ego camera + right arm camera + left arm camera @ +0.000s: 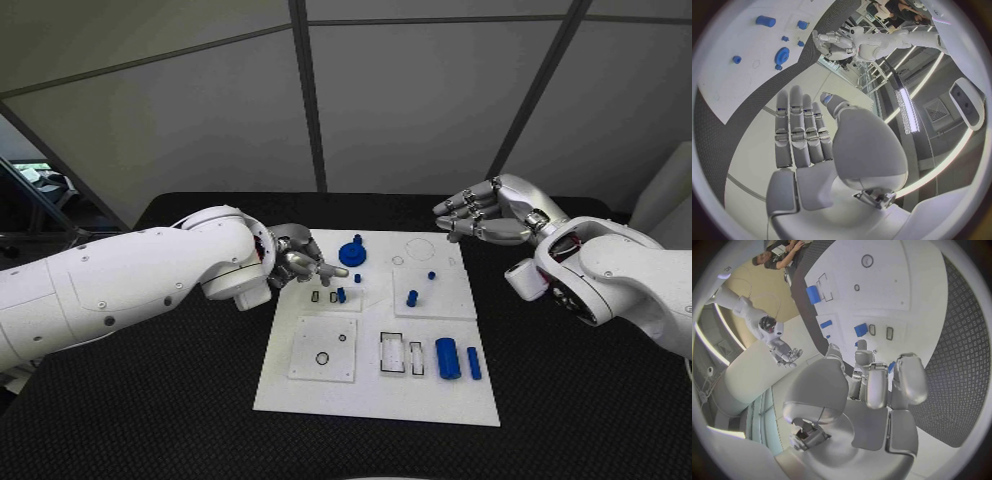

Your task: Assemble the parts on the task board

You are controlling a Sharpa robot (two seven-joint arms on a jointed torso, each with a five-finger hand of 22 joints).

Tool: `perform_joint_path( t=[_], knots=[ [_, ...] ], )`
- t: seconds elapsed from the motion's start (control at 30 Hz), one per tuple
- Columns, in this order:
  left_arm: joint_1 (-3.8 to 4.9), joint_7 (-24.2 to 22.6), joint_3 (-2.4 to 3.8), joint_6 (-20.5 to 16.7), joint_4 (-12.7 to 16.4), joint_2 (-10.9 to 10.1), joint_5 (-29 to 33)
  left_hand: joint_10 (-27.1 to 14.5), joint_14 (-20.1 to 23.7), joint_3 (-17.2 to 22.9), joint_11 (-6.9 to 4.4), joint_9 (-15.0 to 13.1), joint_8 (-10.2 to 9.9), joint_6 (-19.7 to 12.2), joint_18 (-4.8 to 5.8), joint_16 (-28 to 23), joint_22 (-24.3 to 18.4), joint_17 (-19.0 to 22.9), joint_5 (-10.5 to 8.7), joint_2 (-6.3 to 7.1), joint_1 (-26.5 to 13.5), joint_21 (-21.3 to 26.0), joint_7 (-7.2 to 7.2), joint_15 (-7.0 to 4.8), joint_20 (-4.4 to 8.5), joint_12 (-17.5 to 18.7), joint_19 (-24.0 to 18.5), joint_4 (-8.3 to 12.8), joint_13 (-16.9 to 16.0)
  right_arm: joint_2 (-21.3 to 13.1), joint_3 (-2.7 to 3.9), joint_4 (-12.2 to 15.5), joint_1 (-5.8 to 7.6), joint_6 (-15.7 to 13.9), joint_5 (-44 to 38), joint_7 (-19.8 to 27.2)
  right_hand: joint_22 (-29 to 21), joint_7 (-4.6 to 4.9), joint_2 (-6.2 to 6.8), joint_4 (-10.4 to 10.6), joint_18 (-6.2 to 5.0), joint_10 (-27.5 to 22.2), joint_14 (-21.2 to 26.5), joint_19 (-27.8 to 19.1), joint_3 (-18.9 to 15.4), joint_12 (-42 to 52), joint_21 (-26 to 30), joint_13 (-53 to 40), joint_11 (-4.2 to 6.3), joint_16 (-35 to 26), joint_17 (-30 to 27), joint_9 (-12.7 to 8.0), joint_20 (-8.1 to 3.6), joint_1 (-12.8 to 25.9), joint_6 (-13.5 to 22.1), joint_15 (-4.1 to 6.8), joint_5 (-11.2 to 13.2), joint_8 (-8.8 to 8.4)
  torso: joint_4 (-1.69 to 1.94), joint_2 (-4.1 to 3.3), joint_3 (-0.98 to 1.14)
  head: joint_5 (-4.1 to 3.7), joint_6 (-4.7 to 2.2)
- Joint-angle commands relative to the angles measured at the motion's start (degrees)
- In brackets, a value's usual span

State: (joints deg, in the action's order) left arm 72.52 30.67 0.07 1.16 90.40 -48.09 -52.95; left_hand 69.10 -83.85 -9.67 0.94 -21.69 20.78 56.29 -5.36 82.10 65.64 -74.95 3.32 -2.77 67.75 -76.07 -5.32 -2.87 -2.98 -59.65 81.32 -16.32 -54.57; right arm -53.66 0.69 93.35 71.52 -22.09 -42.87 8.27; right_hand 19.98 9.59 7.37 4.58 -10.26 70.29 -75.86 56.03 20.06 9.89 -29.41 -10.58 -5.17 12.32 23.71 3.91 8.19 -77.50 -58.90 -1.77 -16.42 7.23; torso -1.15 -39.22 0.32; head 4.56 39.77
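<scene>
Nearest my head camera, the task board (378,395) has its bare front edge toward me on the black table (144,420). Just behind that edge, on the board's right side, I see two blue cylinders (447,358) lying loose beside a pair of empty rectangular slots (392,353); to their left sits a raised square plate with a small round hole (322,357), also unfilled.

Farther back on the board, a short blue peg (413,298) stands in the right-hand raised plate, and a small blue piece (340,295) sits by the slots on the left-hand one. Beyond those, near the board's far edge, a larger blue round part (352,251) rests close to an empty ring outline.

My left hand (300,262) hovers over the board's far left corner, fingers curled inward close together; I cannot tell whether a part is pinched between them. My right hand (483,215) hangs off the board's far right corner, above the table, fingers apart and holding nothing.

I judge the assembly is at an early stage: a peg or two look seated, while the cylinders, the round part and several sockets are left.
</scene>
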Motion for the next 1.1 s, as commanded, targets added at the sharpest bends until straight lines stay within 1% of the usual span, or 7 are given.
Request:
perform_joint_path(
  t=[0.03,0.17,0.23,0.33,0.47,0.77,1.1],
  knots=[
    [0.68,6.4,-0.84,2.6,-0.3,1.0,-5.7,1.1,-3.4,-0.8,-0.14,-0.8,1.1,-0.1,1.51,-0.2,3.3,-5.9,-0.33,0.18,-0.9,-1.9,0.26,-0.13,0.06,-1.6,1.6,-0.1,-1.6,0.3,0.07,-1.0,0.22,0.5,2.7,1.7,-0.6,0.15,0.27,-0.3,-0.20,0.7,-0.5,0.3,0.2,-1.2,0.9,1.1,-0.10,-1.4,-0.7,-0.1,0.26,0.4,-0.4,-0.16,0.0,-0.54,0.01,0.16,0.05,0.14,0.19],
    [1.12,7.3,-1.56,2.4,-0.9,2.2,-6.7,2.3,-3.4,-1.8,-0.59,-2.7,3.2,0.4,2.22,-0.2,7.3,-6.0,-0.30,-0.02,-1.1,-4.2,0.81,-0.49,0.30,-3.7,3.0,-0.1,-3.8,0.5,0.08,-1.6,0.27,0.1,2.7,1.8,-1.3,0.45,0.41,-0.6,-0.08,0.7,0.0,-0.2,0.2,-2.6,2.1,2.3,-0.48,-3.2,-1.6,-0.1,0.60,0.5,-0.3,-0.60,-0.2,-1.16,0.12,-0.02,0.02,0.03,0.19],
    [1.29,7.5,-1.92,2.3,-1.3,2.7,-7.2,2.6,-3.4,-2.1,-0.72,-3.4,3.9,0.3,2.46,-0.3,8.7,-6.0,-0.30,-0.20,-1.2,-5.0,0.95,-0.59,0.39,-4.3,3.5,-0.1,-4.4,0.7,0.08,-1.9,0.28,-0.1,2.7,1.8,-1.7,0.63,0.48,-0.7,-0.05,0.6,0.4,-0.5,0.2,-3.3,2.8,2.8,-0.69,-4.1,-2.0,-0.1,0.86,0.5,-0.2,-0.89,-0.4,-1.47,0.06,-0.03,0.06,0.14,0.36],
    [1.51,7.7,-2.27,2.3,-1.8,3.4,-7.6,3.0,-3.4,-2.4,-0.84,-4.4,4.7,0.0,2.64,-0.3,9.7,-6.1,-0.30,-0.35,-1.2,-5.6,1.08,-0.68,0.49,-5.0,3.8,-0.1,-5.1,0.8,0.08,-2.2,0.29,-0.3,2.7,1.7,-2.1,0.75,0.55,-0.8,-0.06,0.5,0.6,-0.7,0.2,-3.8,3.4,3.3,-0.89,-4.9,-2.4,-0.1,1.07,0.6,0.0,-1.07,-0.6,-1.75,0.08,-0.04,0.00,0.24,0.44],
    [1.77,7.8,-2.71,2.2,-2.4,4.5,-7.8,3.3,-3.5,-2.7,-0.95,-5.4,5.5,-0.3,2.81,-0.3,10.7,-6.1,-0.29,-0.55,-1.2,-6.2,1.22,-0.77,0.57,-5.6,4.1,-0.1,-5.7,1.1,0.08,-2.8,0.30,-0.5,2.6,1.6,-2.4,0.89,0.56,-0.9,-0.08,0.4,0.7,-0.8,0.2,-4.3,3.9,3.7,-1.06,-5.5,-2.7,-0.1,1.24,0.6,0.1,-1.23,-0.9,-2.03,0.00,-0.09,0.03,0.33,0.67],
    [1.99,7.5,-2.93,3.2,-3.8,6.2,-7.9,3.6,-3.5,-2.7,-1.13,-7.1,6.8,-0.8,2.94,-0.3,11.6,-6.2,-0.27,-1.08,-0.7,-6.7,1.42,-0.92,0.70,-6.2,4.3,0.1,-6.3,1.8,0.08,-3.5,0.30,-0.4,1.9,1.0,-2.9,1.07,0.54,-1.0,-0.12,0.3,0.7,-0.8,0.1,-4.8,4.6,4.3,-1.25,-6.3,-3.1,-0.1,1.46,0.8,0.3,-1.41,-1.8,-2.38,-0.01,-0.08,0.07,0.29,1.01],
    [2.06,7.4,-3.00,4.6,-5.0,7.5,-7.8,3.5,-3.5,-2.6,-1.16,-7.7,7.2,-1.1,2.94,-0.4,11.6,-6.2,-0.26,-1.27,-0.3,-6.8,1.45,-0.95,0.73,-6.3,4.3,0.2,-6.4,2.2,0.08,-3.9,0.30,-0.3,1.7,0.6,-3.1,1.16,0.55,-1.0,-0.14,0.3,0.7,-0.7,0.1,-5.1,5.0,4.6,-1.34,-6.8,-3.4,-0.1,1.56,0.9,0.5,-1.49,-2.7,-2.57,-0.03,-0.13,0.08,0.05,1.56]
  ],
)
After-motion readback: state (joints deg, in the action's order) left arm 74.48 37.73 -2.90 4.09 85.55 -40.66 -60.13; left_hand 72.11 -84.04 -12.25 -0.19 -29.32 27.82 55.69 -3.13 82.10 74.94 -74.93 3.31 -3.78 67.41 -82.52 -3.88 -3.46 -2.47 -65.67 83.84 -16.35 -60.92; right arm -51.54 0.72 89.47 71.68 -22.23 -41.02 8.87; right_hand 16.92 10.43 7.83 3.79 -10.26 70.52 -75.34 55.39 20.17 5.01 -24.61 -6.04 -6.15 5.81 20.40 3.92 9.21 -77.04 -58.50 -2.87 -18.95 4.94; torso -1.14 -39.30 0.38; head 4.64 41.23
